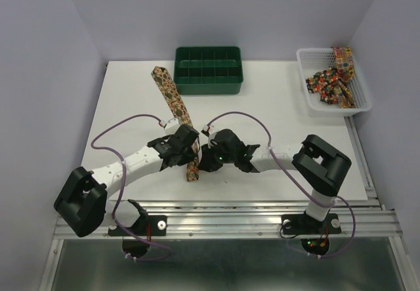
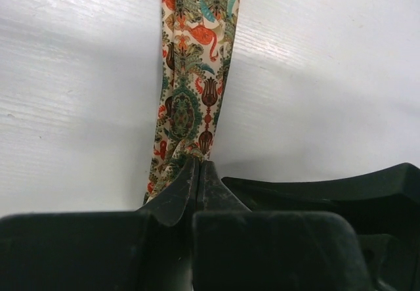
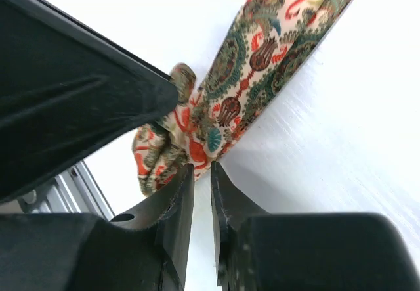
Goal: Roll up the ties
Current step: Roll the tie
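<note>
One tie (image 1: 172,94), in a busy brown, red and tan print, lies diagonally on the white table from near the green tray down to the grippers. More ties (image 1: 331,84) are heaped in the white basket. My left gripper (image 1: 189,150) is shut on the tie (image 2: 190,87) near its lower end, and the fabric gathers at the fingertips (image 2: 199,161). My right gripper (image 1: 205,158) stands just to its right, jaws a narrow gap apart (image 3: 202,164) with only table showing between them. Its tips sit at the edge of the folded tie end (image 3: 164,153).
A green compartment tray (image 1: 209,89) stands at the back centre. The white mesh basket (image 1: 303,58) is at the back right corner. A metal rail (image 1: 230,207) runs along the table's near edge, close in front of the tie's lower end.
</note>
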Robot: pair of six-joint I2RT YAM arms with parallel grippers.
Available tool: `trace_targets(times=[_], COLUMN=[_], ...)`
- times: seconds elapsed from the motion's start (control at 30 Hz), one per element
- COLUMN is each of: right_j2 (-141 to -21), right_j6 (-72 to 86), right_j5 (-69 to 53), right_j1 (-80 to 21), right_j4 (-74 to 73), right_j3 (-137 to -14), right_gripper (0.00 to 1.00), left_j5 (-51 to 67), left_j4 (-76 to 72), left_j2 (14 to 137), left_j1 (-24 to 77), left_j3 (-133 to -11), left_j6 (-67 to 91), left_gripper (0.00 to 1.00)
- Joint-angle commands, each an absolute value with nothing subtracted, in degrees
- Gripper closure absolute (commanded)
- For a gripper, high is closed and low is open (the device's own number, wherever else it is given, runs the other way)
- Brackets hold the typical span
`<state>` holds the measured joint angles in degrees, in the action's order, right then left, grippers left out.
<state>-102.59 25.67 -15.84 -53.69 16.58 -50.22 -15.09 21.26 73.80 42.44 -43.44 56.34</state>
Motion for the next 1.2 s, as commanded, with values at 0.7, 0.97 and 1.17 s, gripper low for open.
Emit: trace_targets(times=[0.7, 0.97, 1.17], right_j2=[-90.8, -88.5, -88.9], right_j6=[12.3, -9.7, -22.7], right_j5=[-22.9, -16.7, -17.5], right_j1=[-55.4, -62.1, -63.6], right_j4=[40.6, 43.4, 39.8], right_j3=[-32.9, -32.1, -35.1], right_gripper=[0.66, 0.44, 0.37], left_j5=[-19.4, -18.1, -17.2], left_j4=[24.5, 25.7, 26.0], left_j2=[84.2, 83.3, 83.8], left_j1=[43.2, 43.2, 43.1], left_j3=[-47.6, -47.9, -48.2], left_j6=[59.6, 60.3, 61.1], left_gripper=[1.00, 1.00, 1.00])
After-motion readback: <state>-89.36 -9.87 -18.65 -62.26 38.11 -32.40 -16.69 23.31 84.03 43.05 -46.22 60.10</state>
